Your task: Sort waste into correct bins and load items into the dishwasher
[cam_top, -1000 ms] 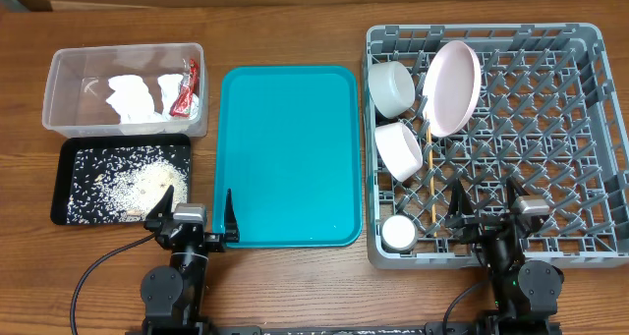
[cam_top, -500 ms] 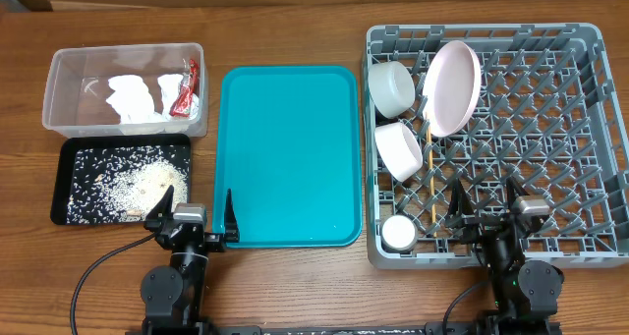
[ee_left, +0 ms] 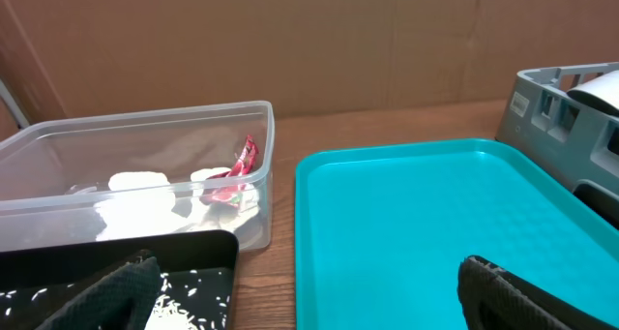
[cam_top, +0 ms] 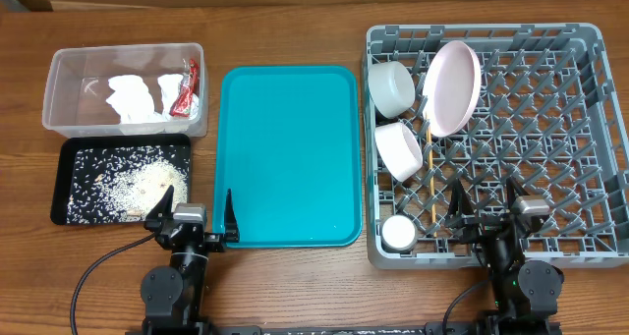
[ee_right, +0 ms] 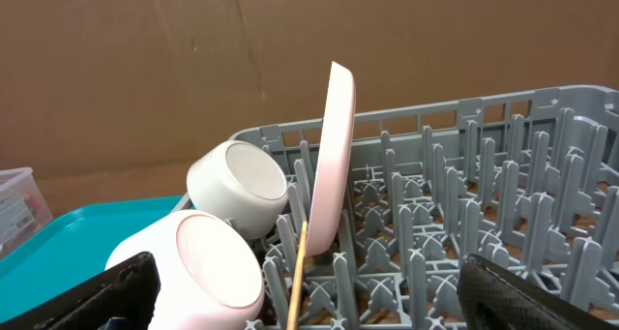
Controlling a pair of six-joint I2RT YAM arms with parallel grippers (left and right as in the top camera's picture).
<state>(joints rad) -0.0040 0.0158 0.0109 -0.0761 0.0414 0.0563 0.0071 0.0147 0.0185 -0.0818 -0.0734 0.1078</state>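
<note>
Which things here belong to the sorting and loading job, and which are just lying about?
Job: clear tub, napkins, red wrapper, black tray, teal tray, rice grains, dish rack, pink plate, bowl, second bowl, cup, chopsticks.
Lying about: nothing.

Open room was noted over tray (cam_top: 285, 158), between tub (cam_top: 126, 89) and rack (cam_top: 550, 158). Rack's left part was blocked by bowls (cam_top: 391, 87), upright plate (cam_top: 452, 87), chopsticks (cam_top: 431, 183), cup (cam_top: 399, 234); right part was found open.
</note>
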